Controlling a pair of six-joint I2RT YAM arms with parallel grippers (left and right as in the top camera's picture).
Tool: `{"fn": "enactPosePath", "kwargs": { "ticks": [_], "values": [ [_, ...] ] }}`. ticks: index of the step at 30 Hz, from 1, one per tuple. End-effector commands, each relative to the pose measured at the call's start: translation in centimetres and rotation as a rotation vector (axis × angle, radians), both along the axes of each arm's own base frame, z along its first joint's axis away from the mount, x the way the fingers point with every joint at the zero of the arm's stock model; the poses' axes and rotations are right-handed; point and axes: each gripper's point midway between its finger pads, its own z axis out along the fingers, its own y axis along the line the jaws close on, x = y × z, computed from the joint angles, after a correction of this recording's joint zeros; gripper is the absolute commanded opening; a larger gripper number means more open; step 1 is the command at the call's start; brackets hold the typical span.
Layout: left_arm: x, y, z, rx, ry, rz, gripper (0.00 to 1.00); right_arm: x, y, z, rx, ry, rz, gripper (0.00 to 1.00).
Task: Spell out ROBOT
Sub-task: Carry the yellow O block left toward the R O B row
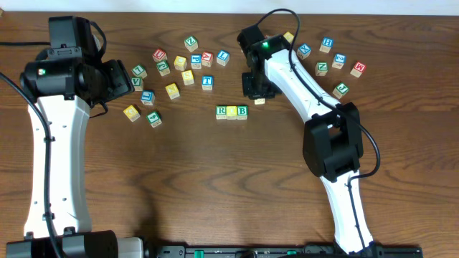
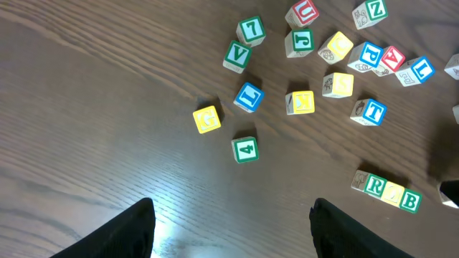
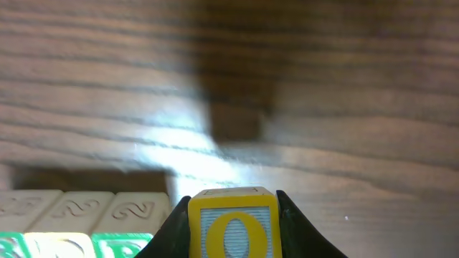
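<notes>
A row of three blocks, green R (image 1: pixel 221 111), a yellow block (image 1: pixel 232 111) and green B (image 1: pixel 242 111), lies mid-table; it also shows in the left wrist view (image 2: pixel 386 192) and at the lower left of the right wrist view (image 3: pixel 86 215). My right gripper (image 1: pixel 258 93) is shut on a yellow O block (image 3: pixel 232 226) and holds it just right of and behind the row, above the table. A blue T block (image 1: pixel 207 82) lies among the loose blocks; it also shows in the left wrist view (image 2: pixel 371 112). My left gripper (image 2: pixel 229 229) is open and empty over bare table at the left.
Several loose letter blocks lie scattered at the back left (image 1: pixel 179 63). More lie at the back right (image 1: pixel 337 61). A yellow block (image 1: pixel 131 112) and a green 4 block (image 1: pixel 154 119) sit nearest my left arm.
</notes>
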Motion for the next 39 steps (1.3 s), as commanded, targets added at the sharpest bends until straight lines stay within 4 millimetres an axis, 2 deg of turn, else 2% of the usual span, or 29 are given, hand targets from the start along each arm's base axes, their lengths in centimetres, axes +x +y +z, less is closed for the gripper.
{"fn": "enactPosePath", "kwargs": {
  "ticks": [1,8,18,25,32,39],
  "values": [
    [-0.1,0.2,-0.8,-0.004,0.022,0.011,0.68,-0.8,-0.5,0.0,-0.012,0.027,0.009,0.23],
    [-0.1,0.2,-0.8,-0.004,0.023,0.011,0.68,-1.8,-0.2,-1.2,-0.024,0.051,0.023,0.22],
    [-0.1,0.2,-0.8,-0.004,0.023,0.011,0.68,-1.7,-0.1,-1.2,-0.021,0.047,0.023,0.22],
    [-0.1,0.2,-0.8,-0.004,0.023,0.011,0.68,-0.6,0.5,-1.1,0.001,0.003,0.016,0.23],
    [-0.1,0.1,-0.8,-0.005,0.026,0.011,0.68,-1.1,0.6,-1.2,-0.006,0.017,0.023,0.24],
    [-0.1,0.1,-0.8,-0.005,0.026,0.011,0.68,-1.4,0.5,-1.2,-0.008,0.030,0.024,0.29]
  ]
}}
